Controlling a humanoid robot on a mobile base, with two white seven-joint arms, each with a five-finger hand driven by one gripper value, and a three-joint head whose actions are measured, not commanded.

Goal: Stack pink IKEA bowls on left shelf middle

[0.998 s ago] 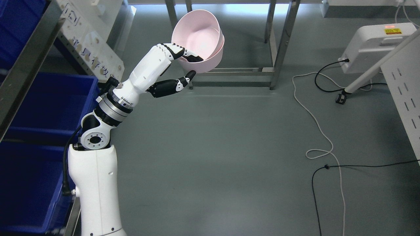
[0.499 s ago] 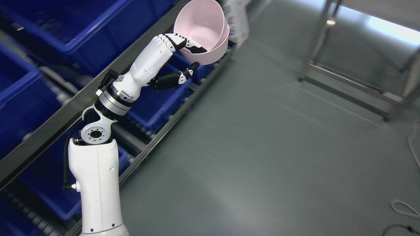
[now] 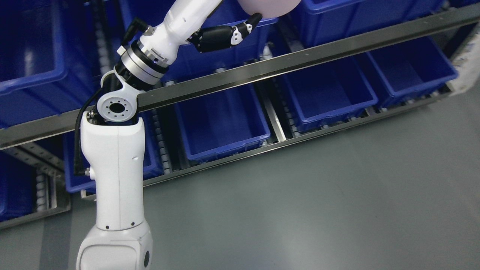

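Note:
Only the rounded underside of the pink bowls shows, cut off by the top edge of the head view. My left arm rises from the bottom left, and my left hand holds the bowls from below. Its black thumb reaches under them, with its tip touching the pink surface. The other fingers are hidden beyond the top edge. The bowls hang in front of the upper row of blue bins of the shelf. My right arm is out of view.
A steel shelf rail runs slantwise across the picture. Below it stand open blue bins on roller tracks. More blue bins fill the upper left. Grey floor spreads over the lower right.
The camera has swung left from the floor and table legs to face the shelf. My left hand still holds the bowls, which now sit higher in the picture, mostly past the top edge.

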